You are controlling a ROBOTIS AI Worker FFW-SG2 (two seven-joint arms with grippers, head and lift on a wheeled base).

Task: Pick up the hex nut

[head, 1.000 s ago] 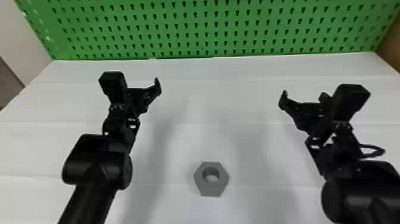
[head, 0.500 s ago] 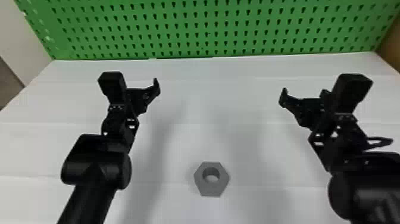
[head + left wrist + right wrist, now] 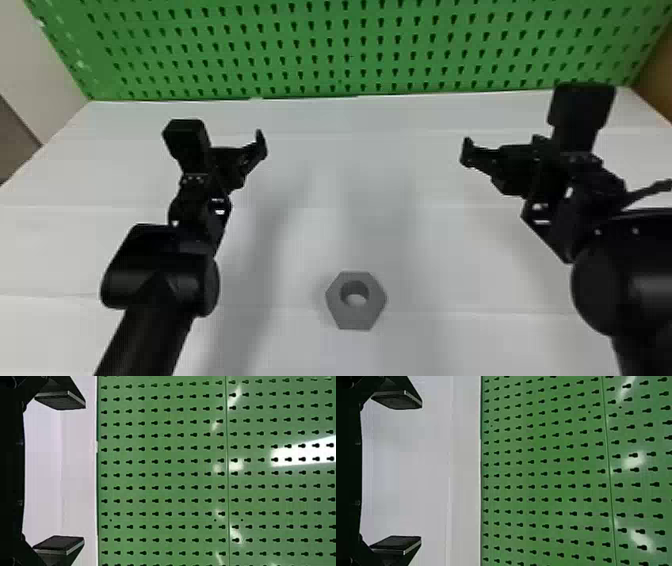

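Grey and six-sided, the hex nut (image 3: 356, 318) lies flat on my white tabletop (image 3: 400, 240), in the near part of the scene and around the middle from left to right. Its round hole faces up, and a bit of the white surface shows through it. I have an arm on either side, and the nut sits between them, nearer to me than both pincers and well apart from each. My left pincer (image 3: 230, 150) is held above the tabletop on the left, farther out than the nut. In its wrist view I see that left pincer (image 3: 59, 472) spread wide — two flat black fingers (image 3: 61, 400) set well apart, with the pale surface visible through the gap. My right pincer (image 3: 504, 150) is held on the right, also farther out than the nut, and its wrist view shows the right pincer (image 3: 395, 472) just as widely parted. A black cable (image 3: 645, 194) sticks out to the right of that arm. Soft grey shadows fall across the white between my arms, one of them running along beside the left arm. Beyond the far edge of the tabletop stands a green pegboard (image 3: 280, 30) with rows of dark keyhole-shaped slots — in both wrist views it carries bright, glossy reflections. At the far left I see a pale wall panel (image 3: 45, 65), and at the far right a brown surface (image 3: 656, 75).
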